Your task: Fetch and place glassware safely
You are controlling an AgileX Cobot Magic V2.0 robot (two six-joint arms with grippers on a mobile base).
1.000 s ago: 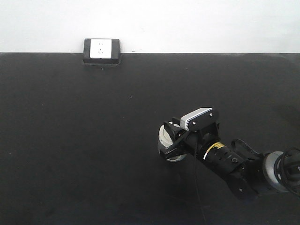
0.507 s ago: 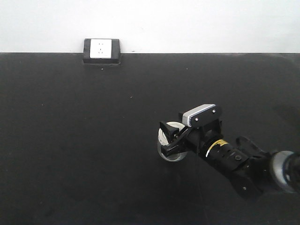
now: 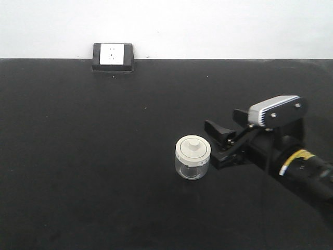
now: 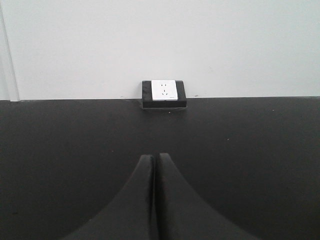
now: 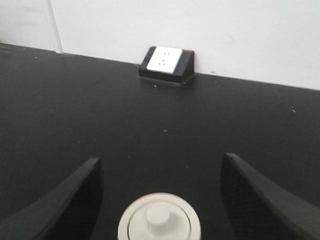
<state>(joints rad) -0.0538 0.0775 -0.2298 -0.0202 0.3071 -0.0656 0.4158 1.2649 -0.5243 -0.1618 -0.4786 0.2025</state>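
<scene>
Standing apart from the spread right fingers (image 3: 221, 136), the jar (image 3: 193, 158) seems unobstructed; left fingers (image 4: 154, 200) pressed together.

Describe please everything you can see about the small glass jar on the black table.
The jar is small, squat and round, with clear glass walls and a cream-white lid that has a raised knob in the middle. The lid is on. It stands upright on the black table, right of center, and looks empty, though that is hard to confirm. Nothing grips it: the right gripper is open and sits just to its right, apart from it. In the right wrist view only the lid shows, low between the two spread fingers.
</scene>
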